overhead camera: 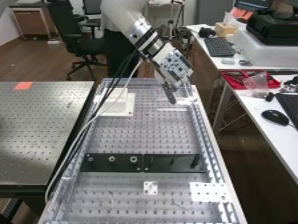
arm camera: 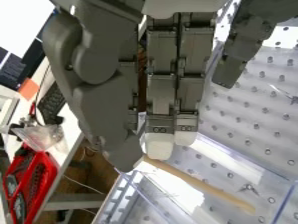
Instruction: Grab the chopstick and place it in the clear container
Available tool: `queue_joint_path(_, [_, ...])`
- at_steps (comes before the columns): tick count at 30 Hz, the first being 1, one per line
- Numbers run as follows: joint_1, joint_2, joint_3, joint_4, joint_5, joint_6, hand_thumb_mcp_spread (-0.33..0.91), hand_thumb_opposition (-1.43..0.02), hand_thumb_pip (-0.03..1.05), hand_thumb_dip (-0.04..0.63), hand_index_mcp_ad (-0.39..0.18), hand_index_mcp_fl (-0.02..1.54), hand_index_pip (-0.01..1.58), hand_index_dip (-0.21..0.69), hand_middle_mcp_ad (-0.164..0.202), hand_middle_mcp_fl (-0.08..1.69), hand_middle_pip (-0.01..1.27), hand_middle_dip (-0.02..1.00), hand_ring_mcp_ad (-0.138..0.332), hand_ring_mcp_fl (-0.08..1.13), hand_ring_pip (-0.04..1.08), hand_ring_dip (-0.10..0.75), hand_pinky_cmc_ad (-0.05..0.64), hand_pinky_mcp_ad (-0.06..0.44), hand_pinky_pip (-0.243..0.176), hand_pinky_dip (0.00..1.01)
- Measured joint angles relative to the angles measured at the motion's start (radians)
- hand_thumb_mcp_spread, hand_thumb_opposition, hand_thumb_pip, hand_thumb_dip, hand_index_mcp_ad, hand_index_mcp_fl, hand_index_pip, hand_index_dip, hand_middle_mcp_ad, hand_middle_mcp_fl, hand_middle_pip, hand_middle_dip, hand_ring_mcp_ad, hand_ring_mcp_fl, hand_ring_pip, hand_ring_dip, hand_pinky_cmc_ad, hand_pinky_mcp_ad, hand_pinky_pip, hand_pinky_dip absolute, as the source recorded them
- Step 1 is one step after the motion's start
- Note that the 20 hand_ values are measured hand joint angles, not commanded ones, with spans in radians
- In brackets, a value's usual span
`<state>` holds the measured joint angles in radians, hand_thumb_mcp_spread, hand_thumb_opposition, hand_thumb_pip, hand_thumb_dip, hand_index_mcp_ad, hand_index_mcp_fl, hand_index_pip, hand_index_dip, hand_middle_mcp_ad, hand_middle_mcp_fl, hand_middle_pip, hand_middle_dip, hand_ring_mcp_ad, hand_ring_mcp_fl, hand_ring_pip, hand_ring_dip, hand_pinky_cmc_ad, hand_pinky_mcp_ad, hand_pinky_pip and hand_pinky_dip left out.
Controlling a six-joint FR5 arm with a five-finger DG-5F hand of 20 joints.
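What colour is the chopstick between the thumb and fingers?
The chopstick is light tan, clearest in the wrist view.

Robotics lab: perforated metal bench [overhead camera: 143, 137], robot arm [overhead camera: 136, 29], keyboard [overhead camera: 219, 47], wheeled chair [overhead camera: 61, 27].

1. Perforated surface [overhead camera: 140, 135].
2. Far end: white block [overhead camera: 117, 96] on white base [overhead camera: 124, 113]; clear container [arm camera: 247, 163].
3. Middle: two black bars [overhead camera: 126, 168], end to end.
4. Nearer: small white plate [overhead camera: 147, 184], larger perforated plate [overhead camera: 205, 191], apart.
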<state>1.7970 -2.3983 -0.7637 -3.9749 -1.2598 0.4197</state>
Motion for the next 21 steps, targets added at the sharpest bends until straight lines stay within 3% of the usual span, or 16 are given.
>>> queue_joint_path(7, [-0.002,-0.033,0.041,-0.040,-0.003,-0.012,0.66,-1.01,0.54,0.237,-0.089,0.77,1.19,0.005,0.068,1.03,0.70,0.63,0.014,0.93,0.09,0.541,0.405,0.281,0.045,0.45])
queue_joint_path(21, [-0.001,-0.059,0.071,-0.044,-0.007,-0.020,0.66,-1.02,0.54,0.239,-0.089,0.77,1.19,0.005,0.068,1.02,0.70,0.63,0.012,0.93,0.11,0.539,0.403,0.281,0.035,0.46])
